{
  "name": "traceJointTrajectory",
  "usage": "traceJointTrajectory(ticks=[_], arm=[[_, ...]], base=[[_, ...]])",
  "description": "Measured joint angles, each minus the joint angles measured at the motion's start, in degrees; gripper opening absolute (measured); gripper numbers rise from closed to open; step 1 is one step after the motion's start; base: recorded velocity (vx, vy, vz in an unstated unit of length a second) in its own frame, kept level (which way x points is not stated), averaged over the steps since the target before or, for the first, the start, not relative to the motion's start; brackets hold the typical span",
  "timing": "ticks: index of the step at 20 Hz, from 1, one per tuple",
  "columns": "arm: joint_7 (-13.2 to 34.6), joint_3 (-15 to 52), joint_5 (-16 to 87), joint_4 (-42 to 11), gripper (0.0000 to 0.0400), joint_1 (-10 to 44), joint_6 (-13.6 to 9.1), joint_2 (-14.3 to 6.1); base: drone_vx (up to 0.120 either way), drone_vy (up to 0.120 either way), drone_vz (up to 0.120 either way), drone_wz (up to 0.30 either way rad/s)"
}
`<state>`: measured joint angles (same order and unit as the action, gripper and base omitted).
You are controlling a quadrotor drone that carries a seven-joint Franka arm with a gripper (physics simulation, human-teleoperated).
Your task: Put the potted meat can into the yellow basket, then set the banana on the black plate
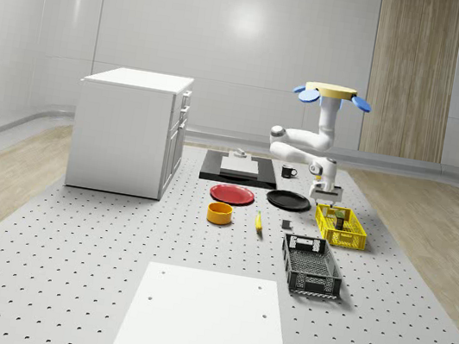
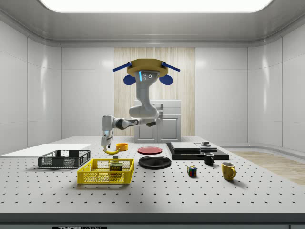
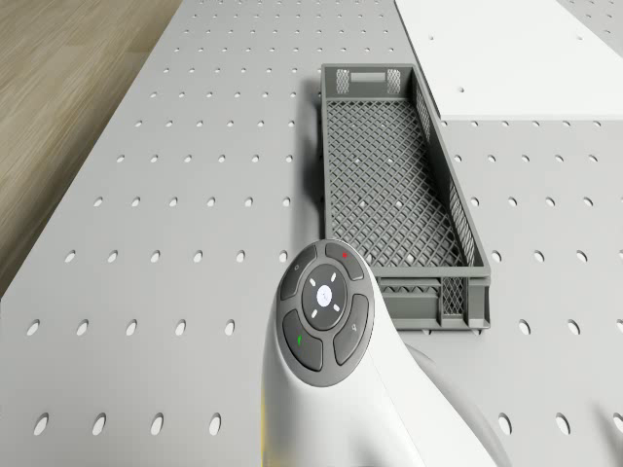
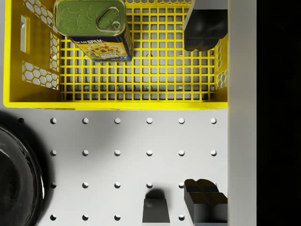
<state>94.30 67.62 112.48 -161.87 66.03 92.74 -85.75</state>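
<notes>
The desk [image 1: 66, 268] carries everything, with the drone [image 1: 334, 93] hovering above its far right part, near the yellow basket [image 1: 341, 227]. The arm reaches down so that the end effector [image 1: 326, 190] hangs just above the basket's left long side, its fingers [image 4: 203, 30] spread apart and holding nothing. The black plate [image 1: 288, 200] lies just left of the basket. The potted meat can [image 4: 93, 29] sits inside the yellow basket. The banana [image 1: 258, 222] lies on the desk left of the basket, near the orange bowl [image 1: 219, 213].
</notes>
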Motion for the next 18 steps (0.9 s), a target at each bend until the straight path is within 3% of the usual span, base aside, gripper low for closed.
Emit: traceJointTrajectory(ticks=[2, 7, 10, 15, 18], arm=[[0.0, 0.0, 0.0, 0.0, 0.0400, 0.0, 0.0, 0.0], [0.0, 0.0, 0.0, 0.0, 0.0400, 0.0, 0.0, 0.0], [0.0, 0.0, 0.0, 0.0, 0.0400, 0.0, 0.0, 0.0], [0.0, 0.0, 0.0, 0.0, 0.0400, 0.0, -0.1, 0.1], [0.0, 0.0, 0.0, 0.0, 0.0400, 0.0, -0.1, 0.1]], base=[[0.120, -0.120, 0.000, 0.000], [0.000, -0.120, 0.000, 0.000], [0.107, -0.120, 0.000, 0.000], [0.000, -0.120, 0.000, 0.000], [0.000, -0.120, -0.120, 0.000]])
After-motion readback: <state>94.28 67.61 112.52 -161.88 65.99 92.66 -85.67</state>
